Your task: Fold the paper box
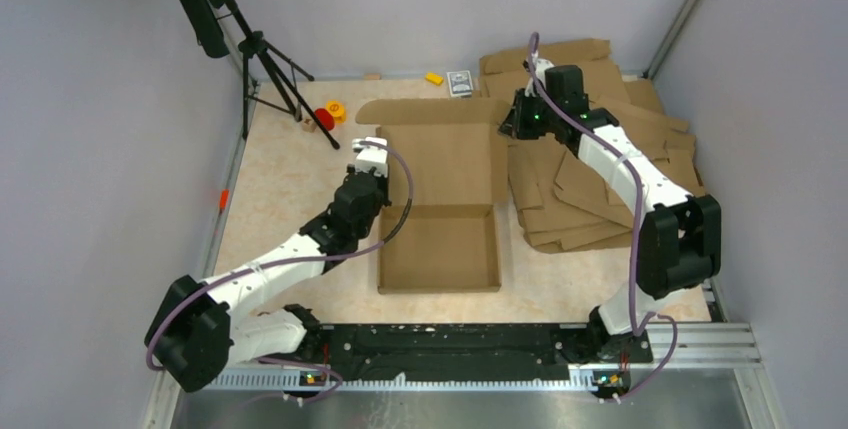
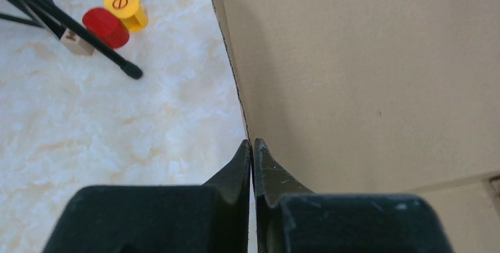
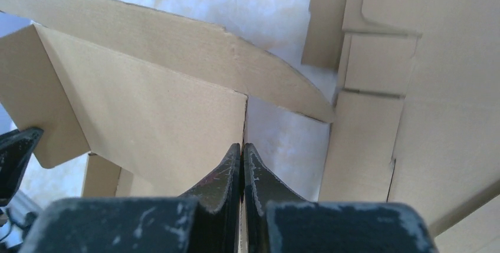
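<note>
Across the middle of the pale marbled table (image 1: pixel 290 179) sits the paper box (image 1: pixel 440 174). Its near half is already a walled tray, and the lid panel is held raised beyond it with side flaps standing up. Off to the right is a messy stack of blanks (image 1: pixel 600 179), which the right arm reaches over. The left gripper (image 2: pixel 252 150) is pinched tight on the edge of the lid's left flap, and the right gripper (image 3: pixel 242 150) is clamped the same way on the right flap's edge. My worry is that both pinches only catch a sliver of cardboard, so a quick swing could pop a flap free or kink it off the crease. Uneven pulls would twist the lid, nothing pins the tray down, and the right arm could snag a loose blank. The little red disc (image 2: pixel 106 27) and yellow disc (image 2: pixel 125 8) look safely clear.
</note>
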Robot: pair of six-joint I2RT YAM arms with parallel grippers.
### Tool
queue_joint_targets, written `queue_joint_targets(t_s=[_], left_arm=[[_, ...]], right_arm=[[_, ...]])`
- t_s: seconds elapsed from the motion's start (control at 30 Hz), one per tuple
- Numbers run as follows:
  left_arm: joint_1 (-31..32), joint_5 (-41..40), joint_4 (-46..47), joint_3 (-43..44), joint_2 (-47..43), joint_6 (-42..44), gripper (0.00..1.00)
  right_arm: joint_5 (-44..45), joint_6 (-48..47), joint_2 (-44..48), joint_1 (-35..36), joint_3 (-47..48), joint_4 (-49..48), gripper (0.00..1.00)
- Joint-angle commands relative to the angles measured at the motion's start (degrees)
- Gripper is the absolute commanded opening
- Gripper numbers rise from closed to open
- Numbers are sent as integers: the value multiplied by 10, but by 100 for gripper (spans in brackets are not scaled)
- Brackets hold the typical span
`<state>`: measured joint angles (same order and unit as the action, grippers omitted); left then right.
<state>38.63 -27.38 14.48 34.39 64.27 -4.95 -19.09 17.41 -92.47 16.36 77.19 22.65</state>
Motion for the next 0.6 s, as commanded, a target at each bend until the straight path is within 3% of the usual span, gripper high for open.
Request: queue_joint_targets(t_s=[0.0, 0.3, 0.57], left_arm=[[3, -16, -18, 29, 20, -58, 2], [-26, -4, -108, 91, 39, -97, 42], [-116, 87, -172, 112, 32, -132, 54]], right_arm=[[64, -30, 31, 45, 43, -54, 0], [102, -49, 90, 69, -33, -170, 0], [68, -82, 133, 70, -108, -262, 0]])
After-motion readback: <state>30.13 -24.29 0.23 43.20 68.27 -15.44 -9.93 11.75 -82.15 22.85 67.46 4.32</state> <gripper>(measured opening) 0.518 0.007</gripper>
